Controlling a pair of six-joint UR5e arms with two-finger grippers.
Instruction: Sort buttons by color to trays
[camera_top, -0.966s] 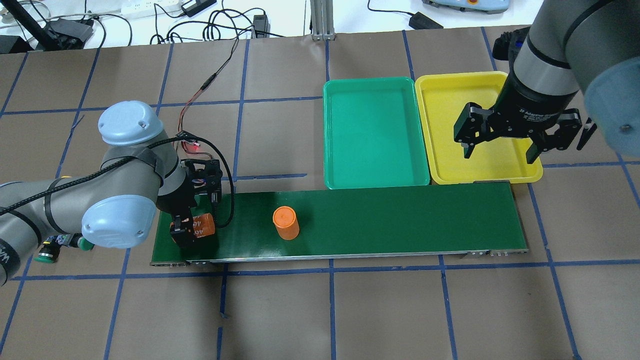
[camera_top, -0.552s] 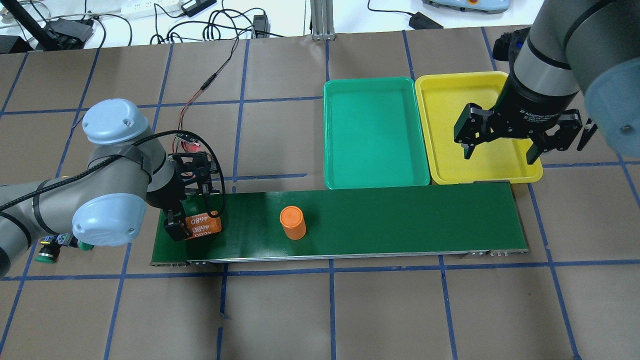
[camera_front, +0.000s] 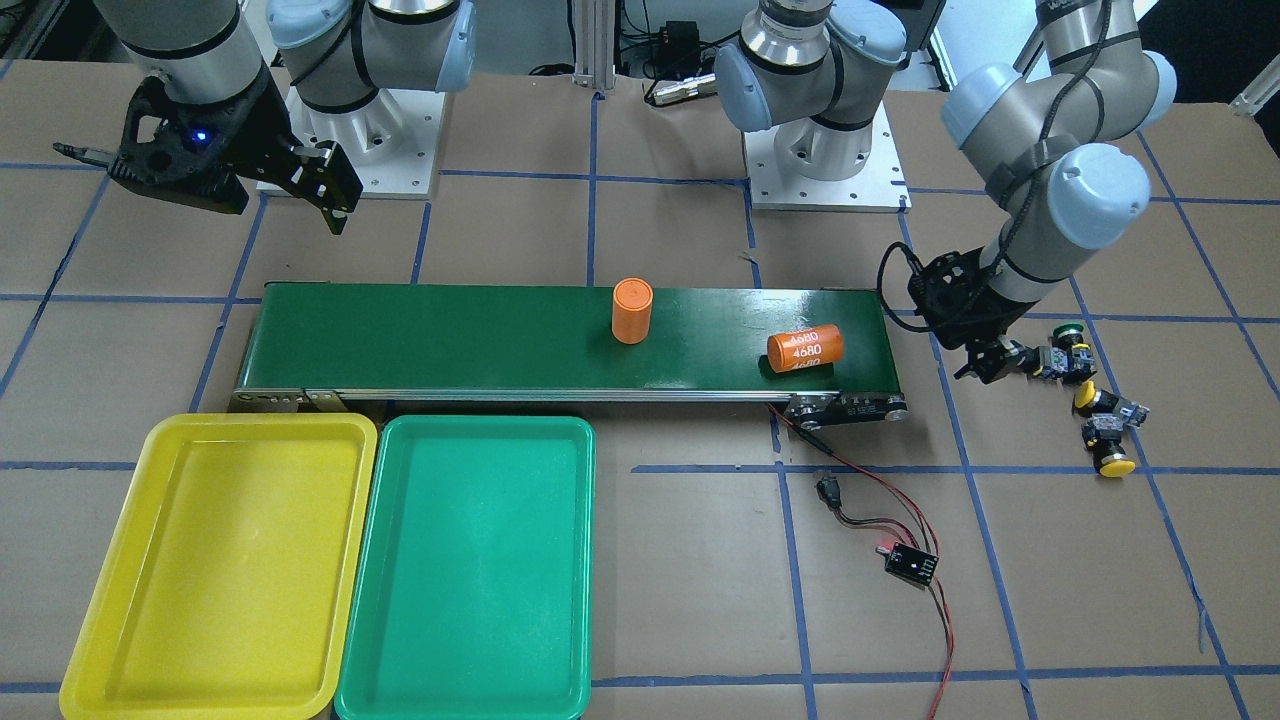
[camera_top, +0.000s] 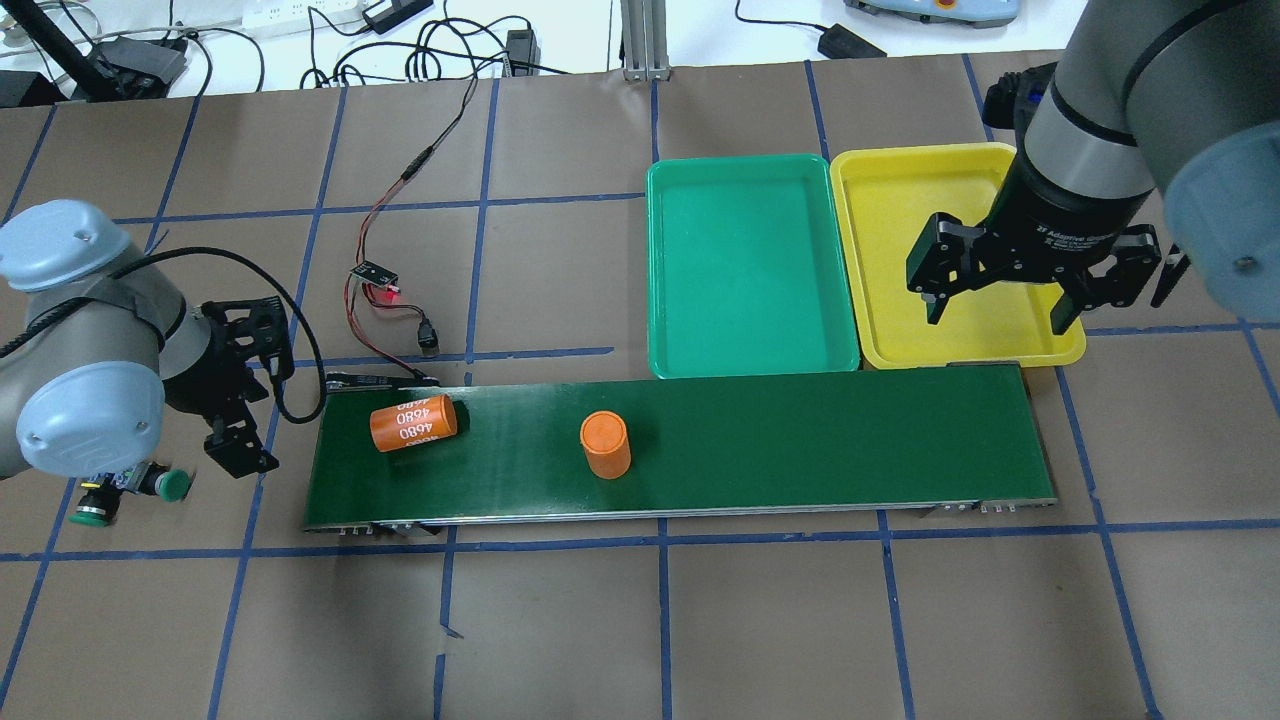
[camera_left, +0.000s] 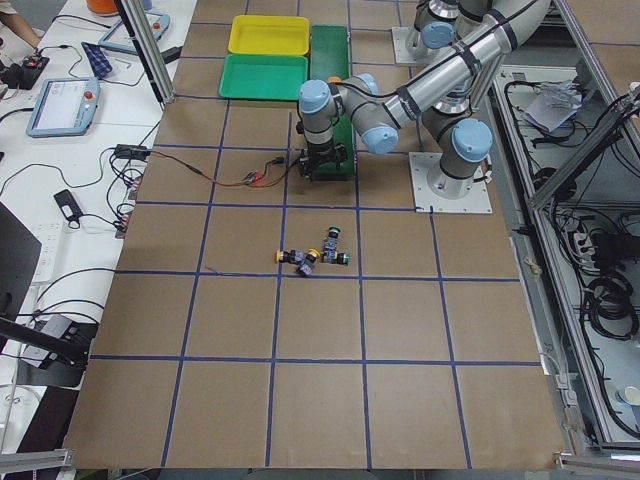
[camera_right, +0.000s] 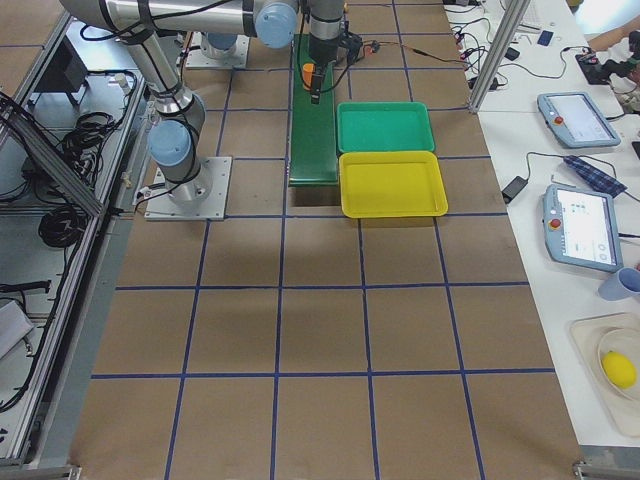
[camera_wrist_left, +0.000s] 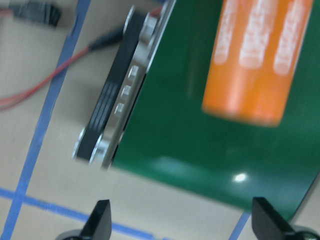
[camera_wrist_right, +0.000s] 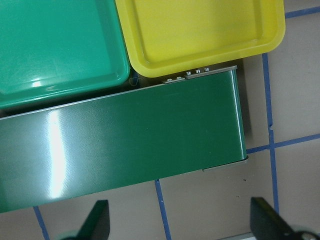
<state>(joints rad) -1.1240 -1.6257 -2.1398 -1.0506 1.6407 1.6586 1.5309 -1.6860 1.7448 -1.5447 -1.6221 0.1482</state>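
Left fingers (camera_top: 240, 455) gape empty just beside the buttons (camera_front: 1098, 402).

I see matt brown paper over the table (camera_top: 700, 620); the yellow tray (camera_top: 900, 220) and green tray (camera_top: 750, 260) look glossy plastic; the belt (camera_top: 800, 440) gleams smooth.

A long dark-green conveyor belt (camera_top: 800, 440) runs across the middle of the overhead view, on a brown tabletop (camera_top: 700, 620) gridded with blue tape; an orange cylinder marked 4680 (camera_top: 411, 423) lies on its side near the belt's left end; a plain orange cylinder (camera_top: 605, 445) stands upright to its right, apart from it; red and black wires (camera_top: 372, 215) lead from the upper left to a small black board (camera_top: 375, 273) showing a red light, above the belt's left end; a white power strip (camera_top: 290, 12) lies at the top edge.
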